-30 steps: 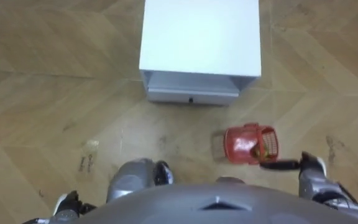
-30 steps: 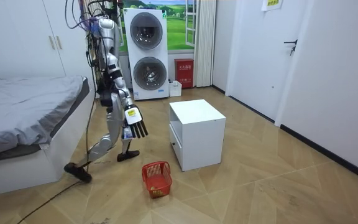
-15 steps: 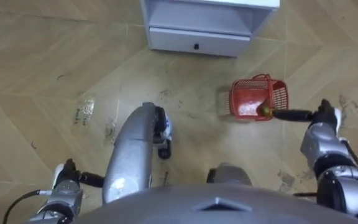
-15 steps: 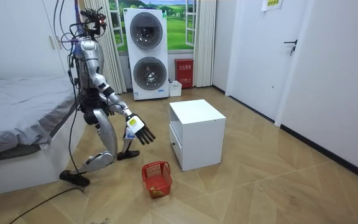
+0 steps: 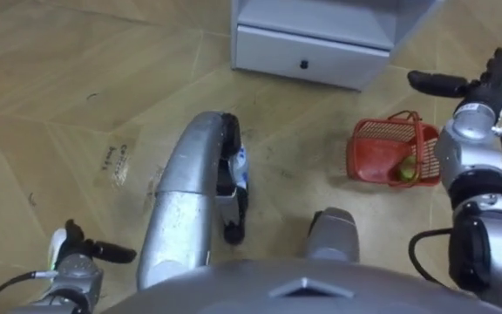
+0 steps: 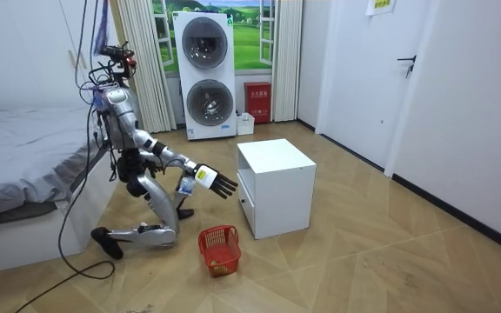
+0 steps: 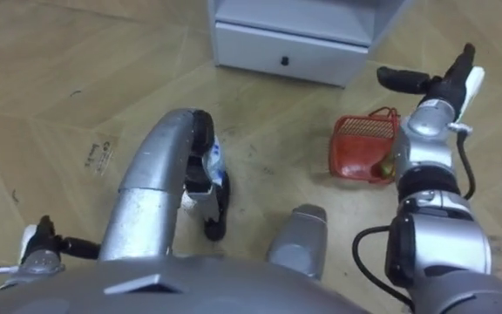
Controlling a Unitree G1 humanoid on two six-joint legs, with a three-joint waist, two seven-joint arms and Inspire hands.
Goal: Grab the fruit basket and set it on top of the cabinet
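Red fruit basket (image 5: 380,162) sits on the floor, ungrasped.
Right hand (image 5: 478,85) hovers high above it, fingers straight; left hand (image 5: 81,255) hangs relaxed. A misjudged reach could tip the light basket and spill fruit.

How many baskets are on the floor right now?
1: the red fruit basket lies on the floor before the white drawer cabinet, below the robot's open right hand. Others could hide behind the cabinet.
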